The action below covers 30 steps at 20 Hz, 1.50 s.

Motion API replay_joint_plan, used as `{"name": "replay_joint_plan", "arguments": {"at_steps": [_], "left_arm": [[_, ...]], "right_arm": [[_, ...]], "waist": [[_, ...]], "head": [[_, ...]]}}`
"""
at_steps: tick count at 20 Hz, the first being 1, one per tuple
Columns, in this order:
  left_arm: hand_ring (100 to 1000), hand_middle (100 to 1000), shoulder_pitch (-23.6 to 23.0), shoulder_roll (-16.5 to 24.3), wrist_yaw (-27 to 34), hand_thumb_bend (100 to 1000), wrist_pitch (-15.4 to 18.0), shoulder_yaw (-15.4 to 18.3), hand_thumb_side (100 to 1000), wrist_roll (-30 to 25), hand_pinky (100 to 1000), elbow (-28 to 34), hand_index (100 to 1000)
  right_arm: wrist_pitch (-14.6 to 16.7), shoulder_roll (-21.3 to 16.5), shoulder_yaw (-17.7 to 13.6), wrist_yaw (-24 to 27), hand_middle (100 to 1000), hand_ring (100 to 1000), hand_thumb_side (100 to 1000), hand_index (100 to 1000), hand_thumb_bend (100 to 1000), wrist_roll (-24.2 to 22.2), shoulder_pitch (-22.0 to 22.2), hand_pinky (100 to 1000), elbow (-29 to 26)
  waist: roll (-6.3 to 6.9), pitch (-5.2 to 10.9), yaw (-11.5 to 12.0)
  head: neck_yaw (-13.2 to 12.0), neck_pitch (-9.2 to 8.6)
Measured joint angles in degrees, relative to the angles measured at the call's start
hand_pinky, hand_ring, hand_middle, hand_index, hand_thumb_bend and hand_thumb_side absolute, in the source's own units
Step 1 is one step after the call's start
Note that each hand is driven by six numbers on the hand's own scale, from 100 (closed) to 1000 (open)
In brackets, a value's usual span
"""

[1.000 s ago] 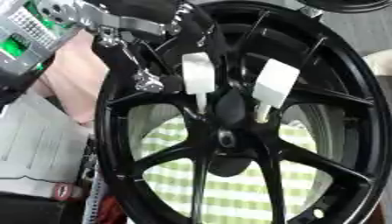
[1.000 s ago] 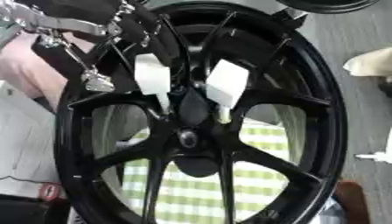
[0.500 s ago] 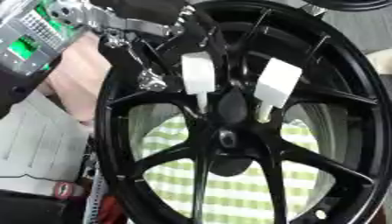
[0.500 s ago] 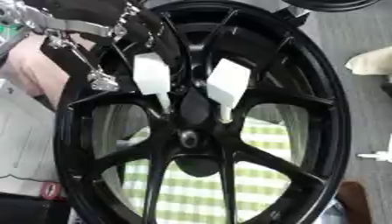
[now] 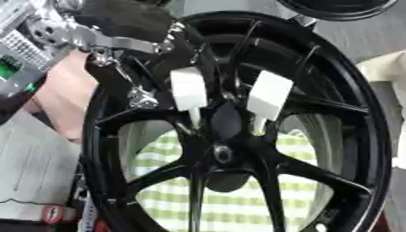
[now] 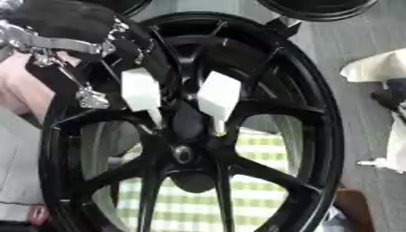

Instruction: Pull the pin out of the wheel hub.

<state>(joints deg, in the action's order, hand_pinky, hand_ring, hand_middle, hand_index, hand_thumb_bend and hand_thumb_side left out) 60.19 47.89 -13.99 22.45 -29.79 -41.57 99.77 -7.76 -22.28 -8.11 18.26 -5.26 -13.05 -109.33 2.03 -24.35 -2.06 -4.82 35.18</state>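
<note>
Silver linkages and black padding of the robot's left hand [image 5: 119, 36] come in from the far left and reach across the rim of the glossy black multi-spoke alloy wheel [image 5: 238, 136], which lies nearly flat and fills both views. A thin metal rod with a small silver end [image 5: 142, 96] hangs from that hand over the left spokes; whether the fingers are curled or straight cannot be told, nor whether they have hold of anything. Just right of it, two white block-shaped pins stand side by side near the hub: the left white pin [image 5: 189, 90] and the right white pin [image 5: 268, 95], each narrowing to a stem pushed into a hole above the centre bore [image 5: 224, 154]. Standing proud of the spokes, they probably offer a block to pinch and draw straight out. Green-and-white checked cloth [image 5: 238, 208] shows through the near gaps. No right hand appears in either view.
</note>
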Motion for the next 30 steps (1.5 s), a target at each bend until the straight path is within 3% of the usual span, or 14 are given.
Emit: {"name": "replay_joint_plan", "arguments": {"at_steps": [5,10,14,21,30], "left_arm": [[840,792,0.26,-0.03,0.6,194,-0.25,-0.34,100,-0.25,846,-0.3,847],[845,802,0.43,-0.26,1.33,205,-1.13,-1.05,100,-1.13,848,-0.89,840],[822,718,0.57,-0.48,1.35,170,-1.24,-1.1,100,-1.24,846,-0.93,798],[722,534,0.71,-0.49,3.02,100,-1.24,-1.4,100,-1.24,827,-1.51,641],[578,371,0.93,-1.05,5.84,100,-2.04,-1.43,126,-2.04,774,-2.61,441]], "right_arm": [[-0.07,0.01,0.0,0.0,565,737,385,674,259,-0.07,0.0,904,0.0],[-0.09,0.01,0.0,0.0,565,737,385,674,260,-0.09,0.01,904,0.01],[-0.14,0.33,0.0,0.01,565,736,387,674,259,-0.11,0.01,905,0.02],[-0.2,0.35,-0.01,0.04,565,737,387,674,260,-0.13,0.01,905,0.02],[-0.33,0.39,-0.01,0.06,565,737,389,674,259,-0.26,0.01,906,0.04]], "waist": [[0.0,0.0,0.04],[0.09,0.0,0.17],[0.14,0.0,0.18],[0.14,0.0,0.17],[0.11,-0.04,0.18]], "head": [[0.38,-0.64],[0.48,-1.13],[0.51,-1.44],[0.51,-1.61],[0.5,-1.66]]}}
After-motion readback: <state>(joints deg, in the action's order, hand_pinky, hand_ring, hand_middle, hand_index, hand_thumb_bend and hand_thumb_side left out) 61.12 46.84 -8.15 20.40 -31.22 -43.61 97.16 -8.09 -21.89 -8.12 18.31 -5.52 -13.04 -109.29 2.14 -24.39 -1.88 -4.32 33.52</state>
